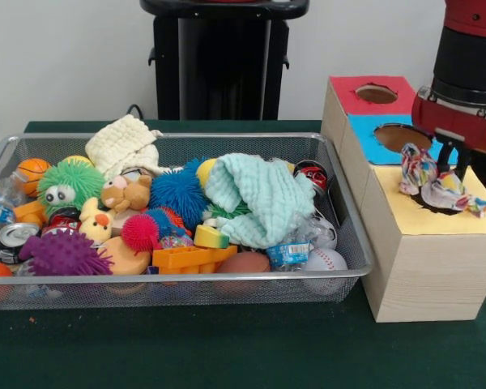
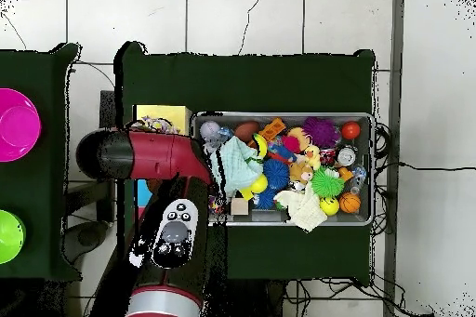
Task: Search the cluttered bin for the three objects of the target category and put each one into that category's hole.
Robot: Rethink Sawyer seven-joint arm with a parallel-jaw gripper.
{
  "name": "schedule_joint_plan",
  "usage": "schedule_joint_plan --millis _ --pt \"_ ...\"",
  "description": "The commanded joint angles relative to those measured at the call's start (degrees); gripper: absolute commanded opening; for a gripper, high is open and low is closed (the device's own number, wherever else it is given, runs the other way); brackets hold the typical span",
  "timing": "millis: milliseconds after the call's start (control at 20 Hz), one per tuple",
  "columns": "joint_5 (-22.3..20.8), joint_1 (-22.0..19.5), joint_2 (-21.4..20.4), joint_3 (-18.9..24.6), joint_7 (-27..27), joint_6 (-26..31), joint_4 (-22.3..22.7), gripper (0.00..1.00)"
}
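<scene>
Wire bin [image 1: 178,279] lies crosswise (long axis sideways); dotted cloth [image 1: 437,185] crumpled at yellow hole [image 1: 434,203].

A robotics laboratory test station. A red and black robot arm [image 2: 153,160] on a black pedestal [image 1: 220,61] stands at a table covered in dark green cloth [image 1: 227,348], set on a pale tiled floor [image 2: 279,16] before a bare white wall [image 1: 65,57], with loose cables [image 2: 395,160] trailing beside the table.
</scene>
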Motion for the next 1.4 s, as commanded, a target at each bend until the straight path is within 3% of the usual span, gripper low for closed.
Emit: schedule_joint_plan --millis 50,300,700,950,1200,1250,1350,1400 --pt "-1.11 1.15 11.08 3.85 8.94 -9.87 4.50 0.00" --pt "-0.96 3.00 16.21 0.70 8.86 -12.47 1.09 0.00" --pt "0.52 3.07 16.75 -2.31 8.19 -10.77 0.48 0.00" --pt "1.36 3.22 10.31 -1.78 9.70 -9.22 7.77 0.00" --pt "1.13 4.34 4.40 -0.67 11.49 -15.23 18.53 0.00" --pt "1.35 4.24 3.65 -0.21 10.38 -14.50 19.98 1.00" --pt "1.66 6.16 4.07 -2.39 11.42 -12.29 19.78 1.00" --pt "1.26 5.30 3.13 -1.44 10.19 -12.21 21.19 1.00"
